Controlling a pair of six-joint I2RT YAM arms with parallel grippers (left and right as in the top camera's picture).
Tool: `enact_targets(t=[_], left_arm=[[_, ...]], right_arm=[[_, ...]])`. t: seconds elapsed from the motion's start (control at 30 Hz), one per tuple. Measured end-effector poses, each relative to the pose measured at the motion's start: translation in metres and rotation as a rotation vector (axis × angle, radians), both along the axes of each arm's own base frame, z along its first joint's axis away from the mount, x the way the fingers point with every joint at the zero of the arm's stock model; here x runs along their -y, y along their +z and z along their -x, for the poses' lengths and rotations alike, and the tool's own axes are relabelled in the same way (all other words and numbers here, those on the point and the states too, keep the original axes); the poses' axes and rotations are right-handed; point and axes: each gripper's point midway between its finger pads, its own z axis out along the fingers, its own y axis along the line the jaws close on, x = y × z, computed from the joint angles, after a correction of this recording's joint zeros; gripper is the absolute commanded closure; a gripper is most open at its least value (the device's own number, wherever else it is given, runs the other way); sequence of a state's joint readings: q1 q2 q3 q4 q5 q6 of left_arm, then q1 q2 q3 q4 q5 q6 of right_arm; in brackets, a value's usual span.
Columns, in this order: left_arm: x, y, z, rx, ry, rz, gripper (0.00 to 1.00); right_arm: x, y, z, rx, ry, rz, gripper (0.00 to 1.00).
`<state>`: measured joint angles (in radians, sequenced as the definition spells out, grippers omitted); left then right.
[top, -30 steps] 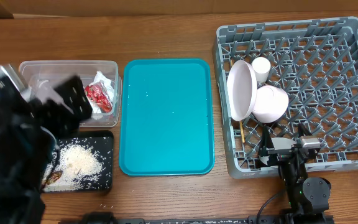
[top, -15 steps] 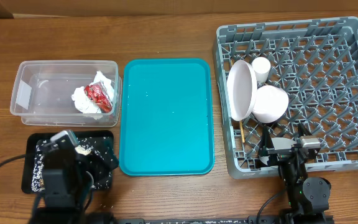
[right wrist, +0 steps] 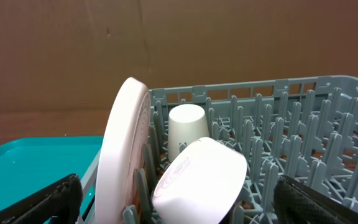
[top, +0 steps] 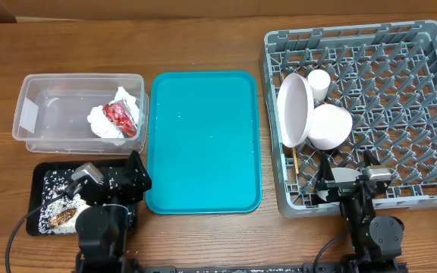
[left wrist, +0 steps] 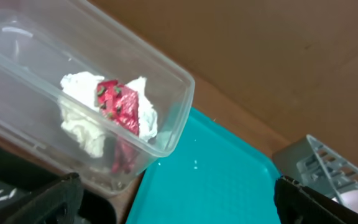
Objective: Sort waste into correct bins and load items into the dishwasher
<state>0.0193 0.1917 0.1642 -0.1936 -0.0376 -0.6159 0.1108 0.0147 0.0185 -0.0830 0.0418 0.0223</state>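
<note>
Both left tool (left wrist: 176, 200) and right tool (right wrist: 179, 200) spread wide; chopsticks (top: 297, 161) mostly hidden near plate (top: 294, 110).

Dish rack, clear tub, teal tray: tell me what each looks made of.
Dish rack: grey moulded plastic, matt, judging by its peg grid. Clear tub: see-through glossy plastic; the napkin shows through its wall. Teal tray: probably smooth plastic, with a faint sheen.

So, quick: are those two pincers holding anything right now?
Left pincer: open, holding nothing.
Right pincer: open, holding nothing.
</note>
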Motion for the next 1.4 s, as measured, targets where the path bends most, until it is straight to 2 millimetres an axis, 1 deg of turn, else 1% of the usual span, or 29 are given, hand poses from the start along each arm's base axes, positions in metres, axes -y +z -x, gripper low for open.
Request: enact_targets(t=[0.13,0.3,0.43,0.6,0.97,1.17,1.4], left_arm=[[0.0,-0.007,0.0,0.045,0.0,0.01,0.0],[0.0,-0.021,0.001,0.048,0.0,0.008,0.0],[-0.003,-0.016,0.002,0.071,0.002,-0.039,0.0],[-0.003,-0.008,0.003,0.098,-0.021,-0.167,0.0],[-0.002,-0.008,0.003,0.08,-0.076,-0.461,0.0],[0.002,-0.008,0.003,0.08,-0.101,-0.514,0.0],[0.011,-0.008,0.003,0.088,-0.147,-0.561,0.0]], right_arm=[[0.0,0.0,0.0,0.0,0.0,0.0,0.0],[0.0,0.0,0.0,0.0,0.0,0.0,0.0],[0.0,0.0,0.0,0.0,0.0,0.0,0.0],[0.0,0.0,0.0,0.0,0.0,0.0,0.0],[0.0,0.0,0.0,0.0,0.0,0.0,0.0],[0.0,0.0,0.0,0.0,0.0,0.0,0.0],[0.0,0.0,0.0,0.0,0.0,0.0,0.0]])
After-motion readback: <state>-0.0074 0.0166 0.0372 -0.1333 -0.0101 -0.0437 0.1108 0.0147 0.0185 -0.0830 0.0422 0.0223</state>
